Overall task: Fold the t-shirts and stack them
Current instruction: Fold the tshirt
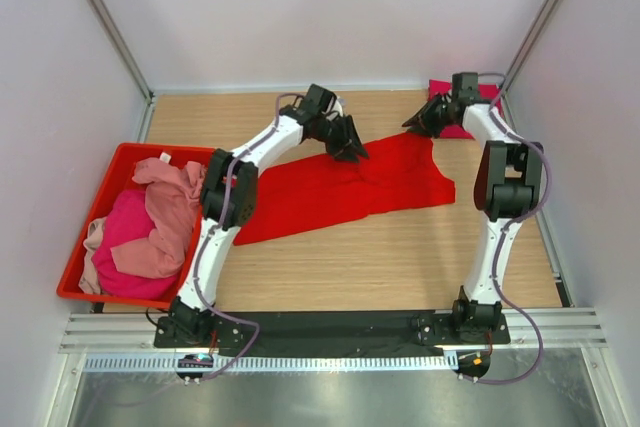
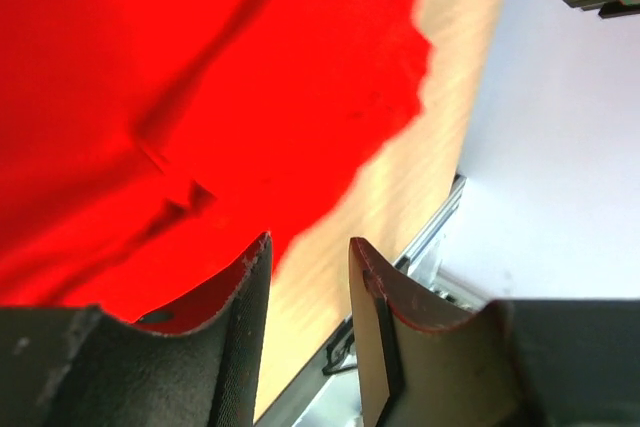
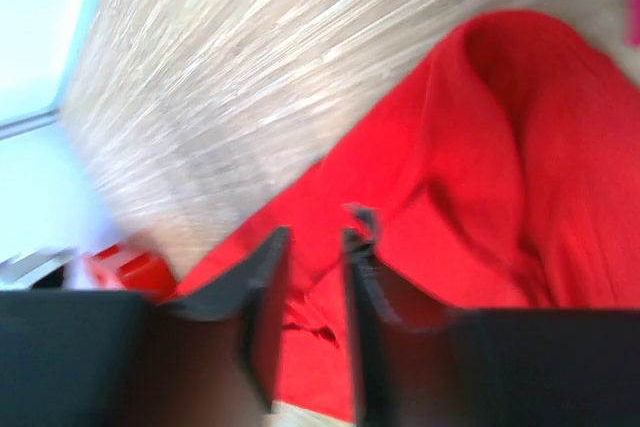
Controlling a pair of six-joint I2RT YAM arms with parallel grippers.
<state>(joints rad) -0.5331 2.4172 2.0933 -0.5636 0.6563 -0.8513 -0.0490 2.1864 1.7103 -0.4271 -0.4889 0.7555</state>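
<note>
Grippers: left gripper (image 2: 308, 242) is parted over the far edge of the red shirt (image 1: 340, 192), nothing between its fingers; right gripper (image 3: 314, 237) is narrowly parted and blurred, nothing seen in it.
Around: rigid red bin (image 1: 120, 162) at left holds a crumpled pink shirt (image 1: 170, 197) and a magenta shirt (image 1: 125, 232); a folded crimson shirt (image 1: 460, 130) lies in the far right corner, beside the right gripper.
Cloth: red shirt is spread mid-table, soft, creased.
Table (image 1: 400, 257): pale wood grain.
Arms: both are stretched far, the left toward centre, the right toward the far right corner.
</note>
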